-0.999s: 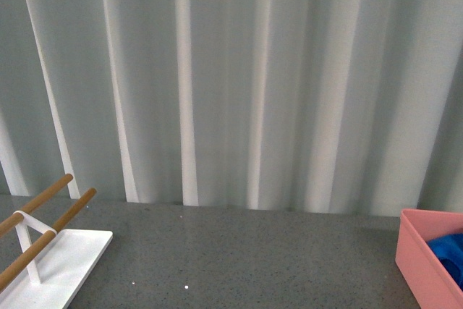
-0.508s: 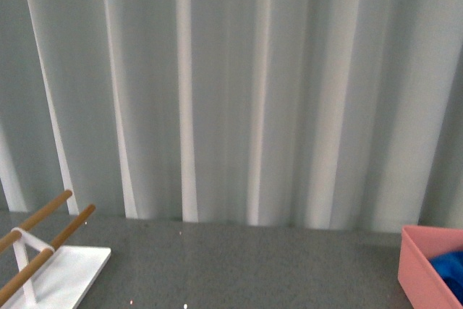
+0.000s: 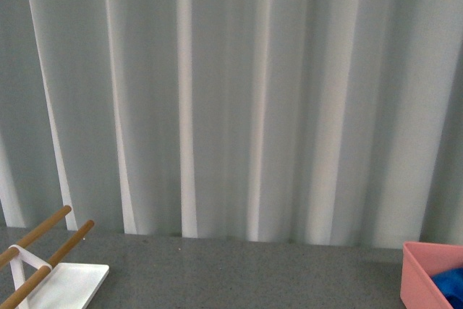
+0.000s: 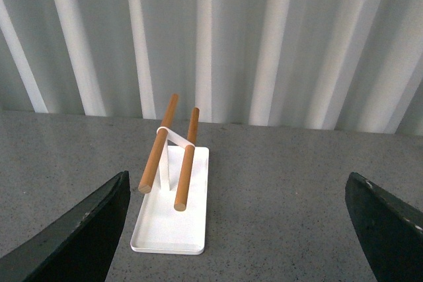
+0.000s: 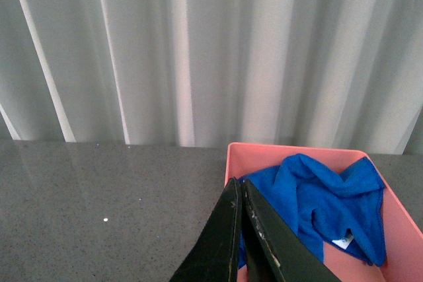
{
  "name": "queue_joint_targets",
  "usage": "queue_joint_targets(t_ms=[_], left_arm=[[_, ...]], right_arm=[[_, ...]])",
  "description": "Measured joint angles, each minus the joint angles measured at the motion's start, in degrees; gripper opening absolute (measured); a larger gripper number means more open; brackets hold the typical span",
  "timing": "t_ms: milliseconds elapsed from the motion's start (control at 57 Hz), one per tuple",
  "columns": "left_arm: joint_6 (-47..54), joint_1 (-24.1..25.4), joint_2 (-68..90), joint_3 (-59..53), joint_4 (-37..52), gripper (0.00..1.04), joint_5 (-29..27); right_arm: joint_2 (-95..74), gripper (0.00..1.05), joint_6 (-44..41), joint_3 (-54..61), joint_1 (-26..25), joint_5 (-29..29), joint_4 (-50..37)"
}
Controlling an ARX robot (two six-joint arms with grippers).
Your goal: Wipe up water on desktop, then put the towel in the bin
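Note:
The blue towel (image 5: pixel 324 196) lies crumpled inside the pink bin (image 5: pixel 396 229), with a white label showing. In the front view only a corner of the bin (image 3: pixel 423 273) and a bit of the towel (image 3: pixel 452 284) show at the right edge. My right gripper (image 5: pixel 239 186) is shut with nothing between its fingers, its tips over the bin's left wall, apart from the towel. My left gripper (image 4: pixel 238 186) is open, its dark fingers (image 4: pixel 86 229) wide apart above the dark grey desktop (image 4: pixel 284 189). Neither arm shows in the front view.
A white rack (image 4: pixel 173 212) with two wooden rods (image 4: pixel 185 166) stands on the desktop in front of my left gripper; it also shows in the front view as the rack (image 3: pixel 61 284) at lower left. A pale pleated curtain (image 3: pixel 231 99) closes off the back.
The front view has tilted upward: the desktop, rack and bin have slid down in the picture, and less of the towel shows.

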State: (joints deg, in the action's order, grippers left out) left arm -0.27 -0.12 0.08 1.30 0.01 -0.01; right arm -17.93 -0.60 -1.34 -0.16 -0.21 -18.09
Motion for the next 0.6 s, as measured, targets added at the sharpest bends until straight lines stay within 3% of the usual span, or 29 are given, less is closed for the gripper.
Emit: queue_joint_targets(t_ms=[421, 508, 596], left_arm=[[0.0, 0.0, 0.0, 0.0, 0.0, 0.98, 0.0], [0.0, 0.0, 0.0, 0.0, 0.0, 0.98, 0.0], [0.0, 0.0, 0.0, 0.0, 0.0, 0.98, 0.0]], right_arm=[[7.7, 0.03, 0.0, 0.0, 0.0, 0.1, 7.7], [14.6, 0.03, 0.0, 0.0, 0.0, 0.1, 16.7], [17.7, 0.03, 0.0, 0.0, 0.0, 0.2, 17.9]])
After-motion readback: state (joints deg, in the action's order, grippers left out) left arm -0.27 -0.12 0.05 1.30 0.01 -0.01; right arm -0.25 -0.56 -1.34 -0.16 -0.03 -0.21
